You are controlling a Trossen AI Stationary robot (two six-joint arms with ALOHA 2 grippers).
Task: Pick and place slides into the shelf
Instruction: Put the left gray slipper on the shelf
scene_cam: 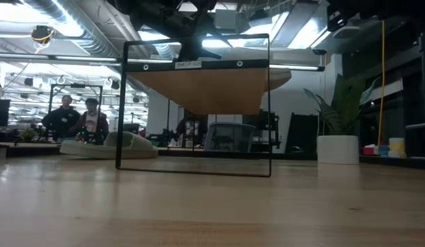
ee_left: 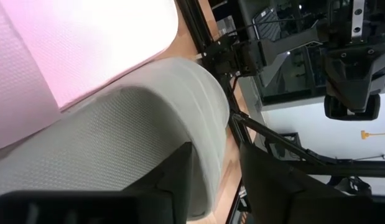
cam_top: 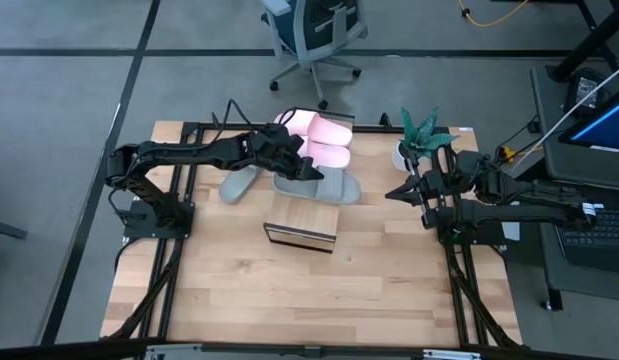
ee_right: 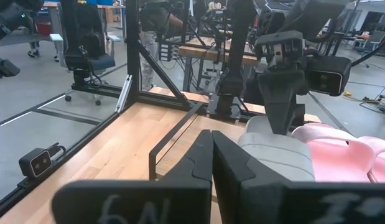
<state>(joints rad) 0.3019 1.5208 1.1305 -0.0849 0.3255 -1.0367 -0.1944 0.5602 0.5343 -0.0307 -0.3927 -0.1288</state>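
On the wooden desk [cam_top: 239, 290] the shelf [cam_top: 302, 223] stands near the middle, a light-wood plank top in a dark frame; in the low view it rises as a dark rectangular frame with its wood top seen from below. On top of it three of the four slides lie together: two pale pink slides [cam_top: 319, 140] side by side at the back edge, one grey-green slide [cam_top: 324, 184] lying across in front of them; the second grey-green slide [cam_top: 239, 182] lies on the desk, set at an angle to its left. The left gripper [cam_top: 307, 166] reaches in over the grey-green slide beside the pink pair; its wrist view shows its dark fingers [ee_left: 173, 180] parted, one on either side of the slide's ribbed grey-green strap, and whether they still press on it cannot be told. The right gripper [cam_top: 394, 192] waits near the right side of the desk, well apart from the slides, fingers clenched together on nothing, next to a potted plant [cam_top: 419, 135] in a white pot
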